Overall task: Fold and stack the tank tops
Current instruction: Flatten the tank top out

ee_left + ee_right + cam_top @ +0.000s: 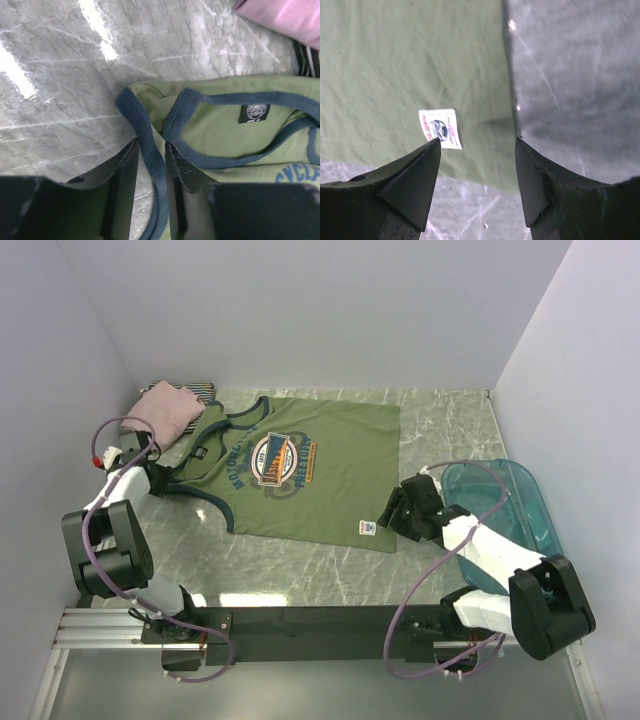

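Olive-green tank top [310,475] lies flat, print side up, mid-table, neck toward the left arm and hem toward the right arm. Left gripper [150,145] is at its shoulder end, fingers drawn close together with the navy-trimmed strap [145,125] running between them, so it is pinching that strap. In the top view the left gripper [165,480] sits at the shirt's left edge, low on the marble table [440,430]. Black neck label [254,112] shows just past the fingers, inside the neckline. Strap end curls a bit; the rest of the shirt is smooth.

Right gripper [477,142] has its fingers spread wide, nothing between them, over the near hem corner. White hem tag [440,128] is just ahead of its left finger, and the shirt's hem edge runs up from the right fingertip. Cannot tell if the tips touch the cloth. Top view puts the right gripper [392,512] right beside that corner.

Round chest print [280,460] is centered on the shirt. Pink tank top [168,410] lies folded at the far left corner, on top of the striped tank top [200,390], just beyond the olive shoulder. Teal tub [510,500] sits at the right edge, behind the right arm, apart from the shirts.
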`<state>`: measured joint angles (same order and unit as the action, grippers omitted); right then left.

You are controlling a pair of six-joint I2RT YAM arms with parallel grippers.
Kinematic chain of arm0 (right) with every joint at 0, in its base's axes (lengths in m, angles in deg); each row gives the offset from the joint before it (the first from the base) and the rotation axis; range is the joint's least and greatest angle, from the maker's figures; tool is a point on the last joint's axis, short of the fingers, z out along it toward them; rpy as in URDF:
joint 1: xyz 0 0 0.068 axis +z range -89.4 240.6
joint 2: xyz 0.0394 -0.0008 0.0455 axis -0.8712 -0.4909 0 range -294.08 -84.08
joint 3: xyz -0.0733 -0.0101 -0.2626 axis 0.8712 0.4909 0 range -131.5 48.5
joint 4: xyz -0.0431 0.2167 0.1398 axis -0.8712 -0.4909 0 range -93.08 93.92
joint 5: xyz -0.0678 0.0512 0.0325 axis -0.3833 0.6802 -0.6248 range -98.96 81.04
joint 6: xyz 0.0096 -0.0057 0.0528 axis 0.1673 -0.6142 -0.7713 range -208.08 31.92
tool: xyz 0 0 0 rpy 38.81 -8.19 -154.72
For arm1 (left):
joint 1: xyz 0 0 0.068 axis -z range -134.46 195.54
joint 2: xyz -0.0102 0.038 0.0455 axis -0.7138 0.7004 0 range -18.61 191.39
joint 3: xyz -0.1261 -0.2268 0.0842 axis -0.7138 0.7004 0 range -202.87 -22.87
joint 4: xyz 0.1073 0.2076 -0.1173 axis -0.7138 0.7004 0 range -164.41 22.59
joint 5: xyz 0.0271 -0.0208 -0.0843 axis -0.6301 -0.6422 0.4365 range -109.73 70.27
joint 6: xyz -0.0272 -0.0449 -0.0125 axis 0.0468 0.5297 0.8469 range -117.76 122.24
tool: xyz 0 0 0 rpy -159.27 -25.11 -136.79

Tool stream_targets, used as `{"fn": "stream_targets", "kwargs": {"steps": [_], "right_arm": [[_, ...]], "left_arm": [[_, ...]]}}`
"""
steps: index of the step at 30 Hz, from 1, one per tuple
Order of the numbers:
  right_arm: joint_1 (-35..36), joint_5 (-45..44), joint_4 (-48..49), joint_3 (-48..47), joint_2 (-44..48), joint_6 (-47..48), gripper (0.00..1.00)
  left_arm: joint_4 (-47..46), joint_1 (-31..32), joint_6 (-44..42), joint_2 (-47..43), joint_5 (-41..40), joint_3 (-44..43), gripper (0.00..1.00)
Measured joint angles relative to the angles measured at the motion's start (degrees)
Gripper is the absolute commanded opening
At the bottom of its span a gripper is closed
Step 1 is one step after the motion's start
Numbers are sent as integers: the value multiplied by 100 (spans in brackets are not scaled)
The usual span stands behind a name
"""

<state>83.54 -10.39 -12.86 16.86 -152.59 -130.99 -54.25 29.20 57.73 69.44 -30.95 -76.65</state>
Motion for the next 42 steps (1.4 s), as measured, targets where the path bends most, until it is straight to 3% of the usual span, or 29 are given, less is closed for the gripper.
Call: {"fn": "stream_targets", "kwargs": {"steps": [5, 17, 22, 23, 28, 33, 34, 37, 42], "right_arm": [[-111, -22, -457, 234, 367, -221, 68], [-164, 55, -957, 608, 868, -546, 57], [-50, 61, -929, 627, 809, -664, 56], [-37, 61, -909, 627, 796, -680, 56], [50, 63, -719, 629, 671, -798, 50], [120, 76, -457, 623, 476, -868, 37], [133, 68, -431, 614, 442, -863, 26], [175, 20, -431, 588, 328, -833, 3], [197, -114, -629, 420, 175, -728, 0]], "left_arm": [[-105, -166, 153, 98, 214, -37, 41], [-284, -474, 269, 310, 682, -260, 67], [-315, -514, 284, 315, 828, -275, 82], [-315, -514, 282, 315, 846, -286, 90], [-192, -531, 271, 247, 844, -444, 91], [68, -546, 260, -35, 767, -684, 87], [114, -546, 256, -129, 745, -713, 86], [227, -522, 221, -474, 710, -721, 83], [280, -136, 103, -1261, 614, -317, 80]]}}
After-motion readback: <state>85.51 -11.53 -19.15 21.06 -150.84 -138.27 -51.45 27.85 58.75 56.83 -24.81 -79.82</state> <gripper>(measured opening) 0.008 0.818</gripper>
